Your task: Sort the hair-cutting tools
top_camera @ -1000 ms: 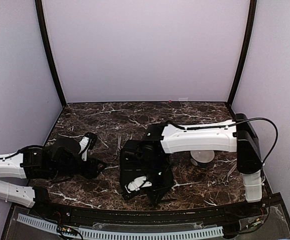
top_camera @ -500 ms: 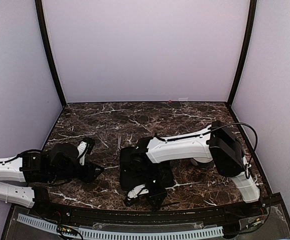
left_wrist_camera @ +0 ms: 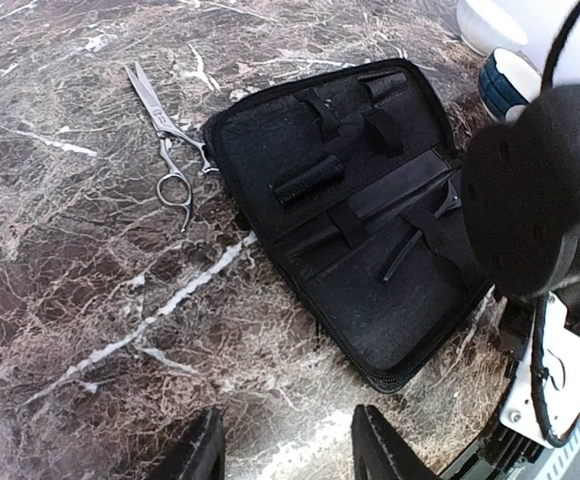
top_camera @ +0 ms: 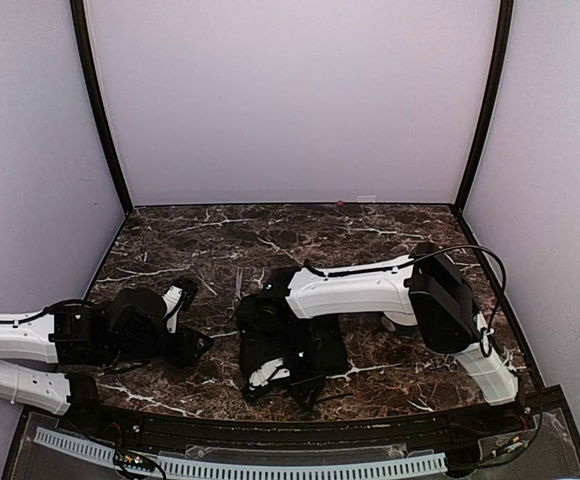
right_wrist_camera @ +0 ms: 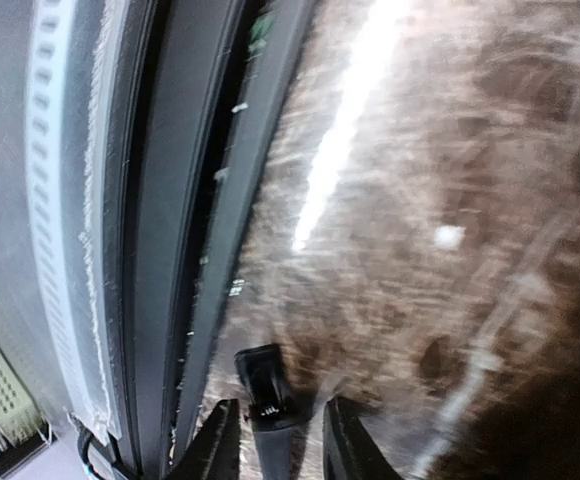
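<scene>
While the left gripper hangs low over the dark veined marble table with its fingers spread wide and empty, the main risk is crowding. The flat black zip case lies open across the middle of the left wrist view, and the right arm's black bulk fills the right edge just above it. A reach toward the case from the left could therefore knock the two arms together. The thin silvery metal scissors lie flat on the marble in the upper left of that view. Their ring handles are hard against the case's corner, touching or just beside it, so a grasp there could catch the fabric and drag the case, or skid off the low blades. In the blurred right wrist view, the right gripper sits at the bottom of the frame with its fingers narrowly apart. A small slim dark piece lies between them, though whether they clamp it cannot be told. It hangs close to the black rail at the left of that frame, so a loose hold could drop it into that channel.
</scene>
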You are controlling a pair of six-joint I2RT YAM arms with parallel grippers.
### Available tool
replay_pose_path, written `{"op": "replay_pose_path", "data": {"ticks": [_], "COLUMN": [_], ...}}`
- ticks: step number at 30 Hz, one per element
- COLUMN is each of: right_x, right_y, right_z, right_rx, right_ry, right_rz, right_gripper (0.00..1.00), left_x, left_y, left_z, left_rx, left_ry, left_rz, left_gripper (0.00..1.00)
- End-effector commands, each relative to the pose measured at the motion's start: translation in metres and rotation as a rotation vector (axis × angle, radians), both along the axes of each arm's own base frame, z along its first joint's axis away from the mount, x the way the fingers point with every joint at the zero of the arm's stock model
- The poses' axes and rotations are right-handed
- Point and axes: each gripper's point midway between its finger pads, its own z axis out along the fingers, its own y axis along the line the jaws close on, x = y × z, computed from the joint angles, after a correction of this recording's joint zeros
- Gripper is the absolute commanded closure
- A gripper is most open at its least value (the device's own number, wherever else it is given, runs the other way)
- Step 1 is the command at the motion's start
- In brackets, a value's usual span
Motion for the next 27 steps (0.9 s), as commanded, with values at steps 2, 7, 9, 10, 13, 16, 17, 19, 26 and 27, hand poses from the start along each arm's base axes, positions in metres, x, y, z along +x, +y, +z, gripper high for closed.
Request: {"op": "replay_pose_path", "data": {"ticks": [2,7,9,10,13,16,17,19,26,27], "right_x": [0.020,0.036,0.043,0.047,0.061,0.078,0.084,0.100,0.155,0.160], "right_y": [0.010,0.000,-0.006,-0.010,-0.025,-0.052,-0.062,-0.083,-0.151,-0.162], "right_z": [0.017,0.043,0.056,0.063,0.086,0.104,0.111,0.125,0.158,0.160], "right_rx": [0.065,0.110,0.135,0.149,0.221,0.280,0.301,0.355,0.606,0.634], "right_ry": [-0.069,-0.151,-0.165,-0.177,-0.219,-0.267,-0.285,-0.330,-0.588,-0.633], "right_rz": [-0.011,-0.032,-0.064,-0.086,-0.159,-0.247,-0.279,-0.362,-0.725,-0.768], "right_gripper": [0.67,0.65,0.65,0.65,0.65,0.65,0.65,0.65,0.59,0.55], "left_x": [-0.005,-0.008,-0.012,-0.014,-0.019,-0.023,-0.025,-0.028,-0.032,-0.034], "left_y": [-0.010,-0.023,-0.030,-0.035,-0.053,-0.076,-0.084,-0.101,-0.158,-0.167], "left_z": [-0.002,0.002,-0.001,-0.002,-0.003,0.006,0.008,0.014,0.009,0.007], "left_rx": [0.004,0.033,0.053,0.061,0.078,0.074,0.070,0.067,0.197,0.213], "left_ry": [0.007,0.034,0.065,0.080,0.106,0.086,0.085,0.079,0.082,0.083], "left_rz": [-0.071,-0.135,-0.173,-0.197,-0.270,-0.356,-0.389,-0.456,-0.613,-0.641], "left_gripper": [0.56,0.55,0.55,0.55,0.54,0.53,0.53,0.53,0.54,0.55]}}
